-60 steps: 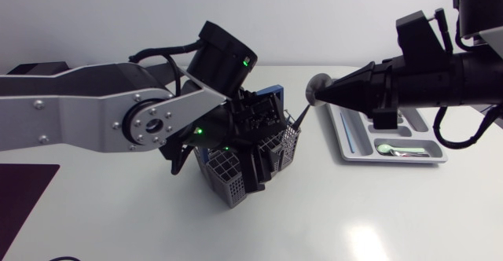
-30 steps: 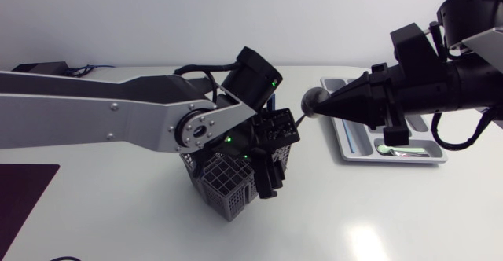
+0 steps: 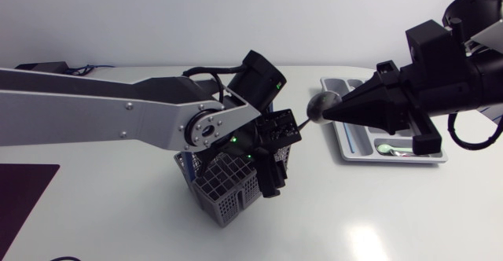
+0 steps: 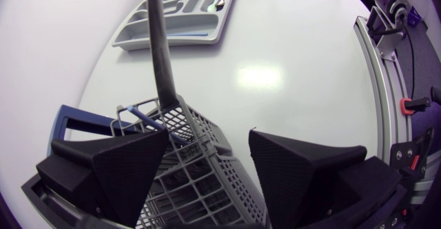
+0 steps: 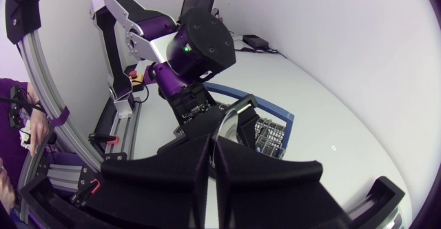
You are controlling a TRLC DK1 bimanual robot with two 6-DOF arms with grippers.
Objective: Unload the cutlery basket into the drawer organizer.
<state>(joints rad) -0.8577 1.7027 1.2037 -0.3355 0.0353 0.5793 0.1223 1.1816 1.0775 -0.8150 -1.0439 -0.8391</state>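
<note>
Right gripper (image 3: 330, 113) pinches a ladle (image 3: 321, 106) by its bowl, handle down in the basket (image 3: 228, 189), which the left gripper (image 4: 207, 136) clamps. Seemingly mid-extraction; next, lift it clear toward the organizer (image 3: 343, 145), right of the basket.

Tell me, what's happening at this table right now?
The right gripper is shut on the rounded end of a grey utensil, whose dark handle reaches down into the cutlery basket. The left gripper is at the basket, which is tilted. The drawer organizer, beside the right arm, already holds a few pieces.
</note>
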